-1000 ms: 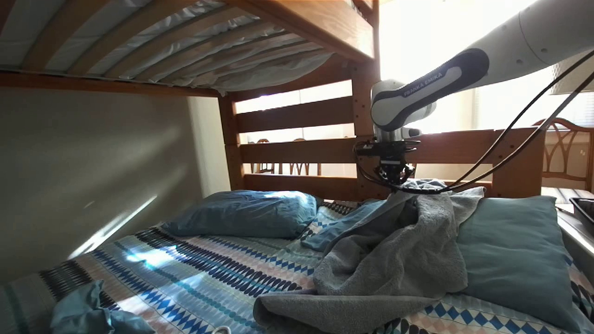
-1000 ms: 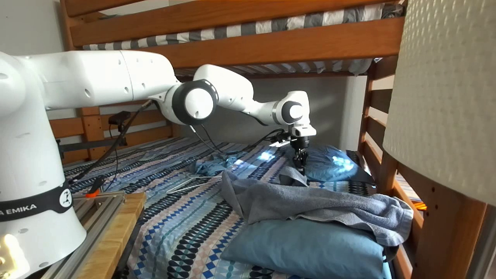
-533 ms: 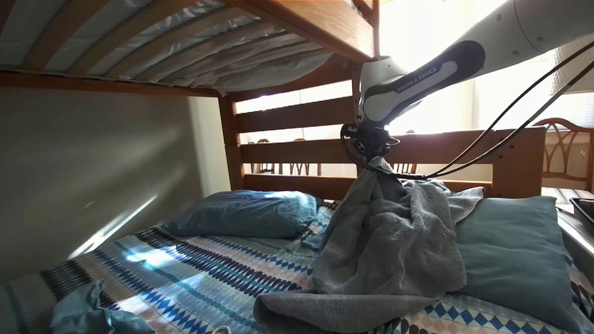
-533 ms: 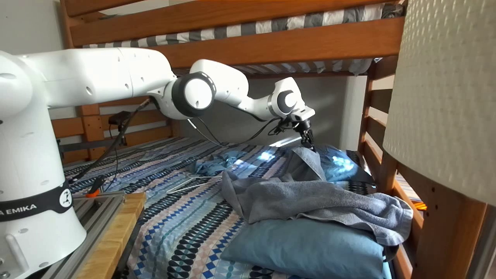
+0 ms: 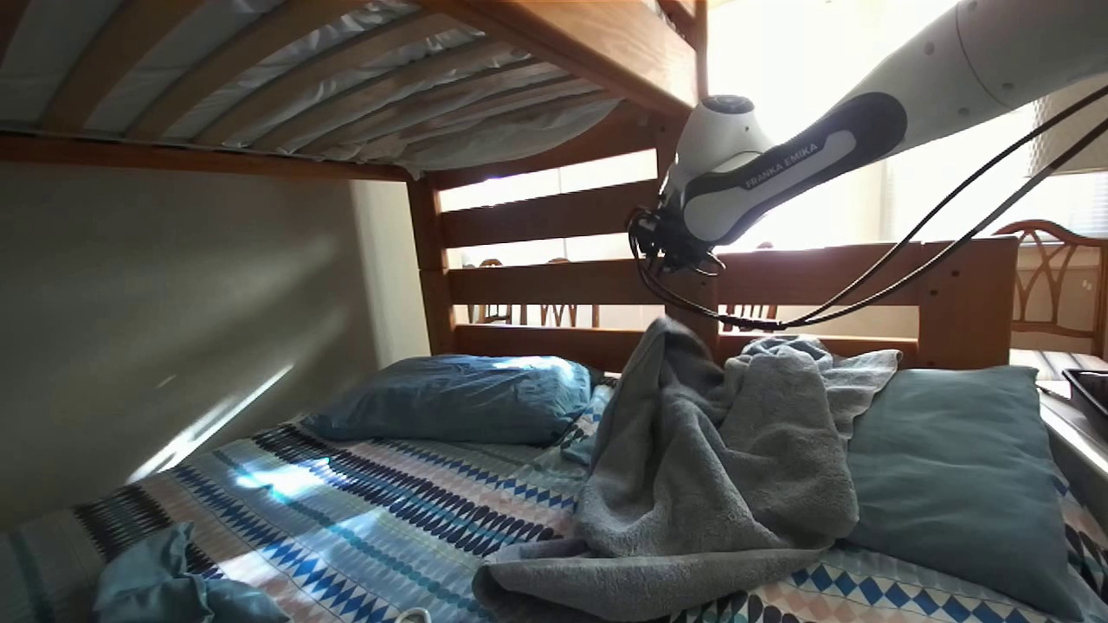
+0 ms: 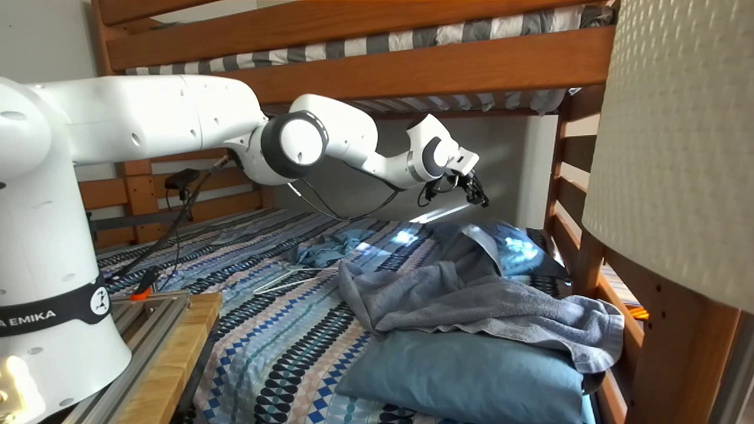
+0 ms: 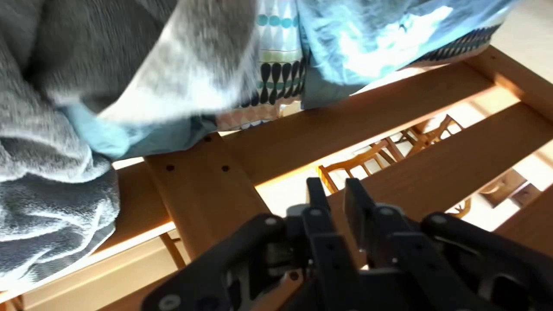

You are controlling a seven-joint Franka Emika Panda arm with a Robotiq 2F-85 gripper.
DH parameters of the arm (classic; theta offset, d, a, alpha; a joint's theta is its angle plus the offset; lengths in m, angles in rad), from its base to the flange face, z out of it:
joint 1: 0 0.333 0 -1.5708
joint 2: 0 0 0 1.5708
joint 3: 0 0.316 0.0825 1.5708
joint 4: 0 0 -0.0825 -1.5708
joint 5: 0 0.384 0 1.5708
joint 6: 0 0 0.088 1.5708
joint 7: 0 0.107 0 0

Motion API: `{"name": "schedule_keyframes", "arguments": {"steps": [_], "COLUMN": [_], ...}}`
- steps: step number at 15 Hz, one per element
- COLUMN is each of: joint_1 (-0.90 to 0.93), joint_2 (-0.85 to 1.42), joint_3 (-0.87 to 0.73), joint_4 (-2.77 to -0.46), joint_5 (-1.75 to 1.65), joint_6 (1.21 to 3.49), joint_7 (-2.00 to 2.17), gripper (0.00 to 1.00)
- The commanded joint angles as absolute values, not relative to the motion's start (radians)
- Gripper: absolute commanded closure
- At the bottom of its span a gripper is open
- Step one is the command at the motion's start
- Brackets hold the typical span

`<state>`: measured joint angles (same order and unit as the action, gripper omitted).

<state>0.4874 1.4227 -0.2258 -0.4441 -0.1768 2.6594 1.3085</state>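
One arm (image 5: 831,143) extends from the upper right of an exterior view, wrist (image 5: 717,138) tilted — gripper (image 7: 335,185) released, fingers (image 7: 317,194) slightly parted. A grey towel (image 5: 710,467) lies heaped on the bed (image 5: 415,510), lower centre, clear of the gripper.

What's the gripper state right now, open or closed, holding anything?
Gripper: open, by a narrow gap, holding nothing; the gray blanket is apart from it, lower down.

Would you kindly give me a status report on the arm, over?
Tool empty, jaws slightly apart. Grey blanket rumpled below it, partly over a blue pillow. Possible obstruction: wooden bed rails, ahead in wrist view.
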Motion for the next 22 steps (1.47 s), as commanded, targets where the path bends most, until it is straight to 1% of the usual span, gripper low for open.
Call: {"name": "schedule_keyframes", "arguments": {"steps": [1,3,4,5,8,9,15,22], "joint_1": [0.48,0.479,0.48,0.483,0.472,0.466,0.442,0.396], "joint_2": [1.435,1.431,1.427,1.424,1.426,1.425,1.434,1.482], "joint_3": [-0.233,-0.252,-0.284,-0.326,-0.36,-0.354,-0.286,-0.21], "joint_4": [-0.444,-0.444,-0.444,-0.444,-0.443,-0.443,-0.45,-0.433], "joint_5": [-0.181,-0.177,-0.184,-0.199,-0.211,-0.207,-0.186,-0.162], "joint_6": [2.752,2.688,2.642,2.59,2.468,2.419,2.118,1.861], "joint_7": [1.312,1.353,1.414,1.495,1.616,1.639,1.762,1.978], "gripper": [0.49,0.35,0.29,0.2,0.02,0.0,0.0,0.0]}}
